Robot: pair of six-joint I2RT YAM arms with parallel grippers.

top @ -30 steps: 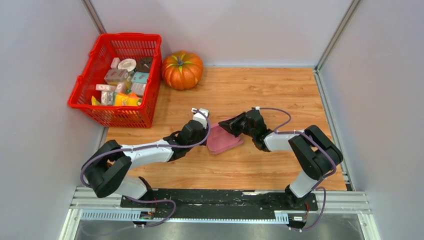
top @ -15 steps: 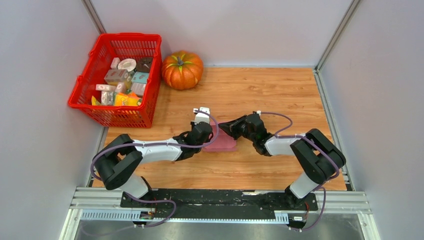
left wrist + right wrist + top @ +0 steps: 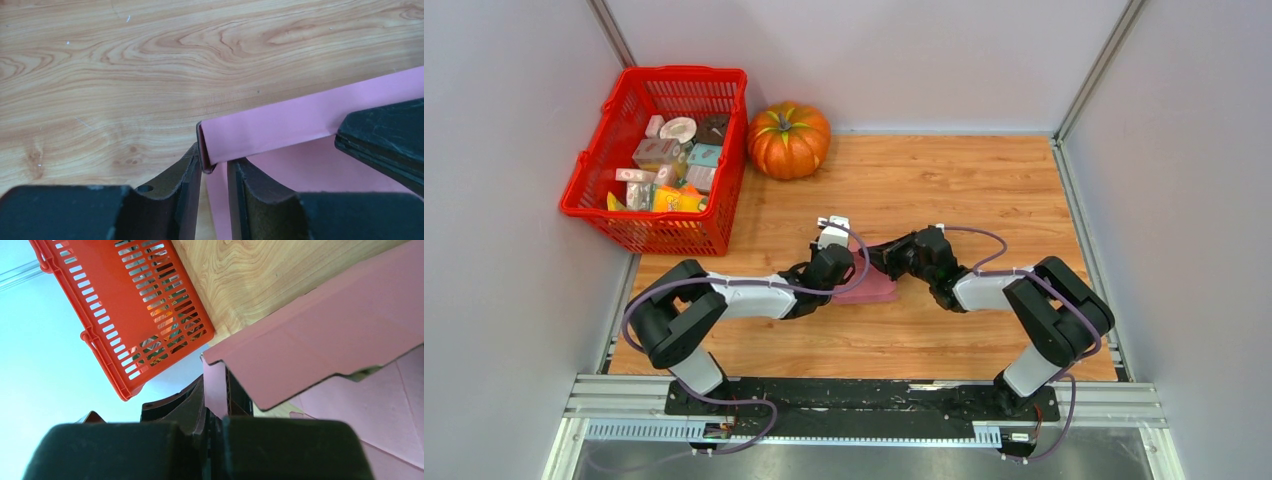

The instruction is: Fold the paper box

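Clamps raised flap of small pink thin-card paper box in right jaws, closed. Straddles flap corner with left jaws, narrowly parted. Lies on wooden surface, arm-side of round orange pumpkin.

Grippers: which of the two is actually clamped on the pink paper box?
The right gripper: its fingers are shut on a flap of the paper box. The left gripper only straddles a folded corner, jaws apart.
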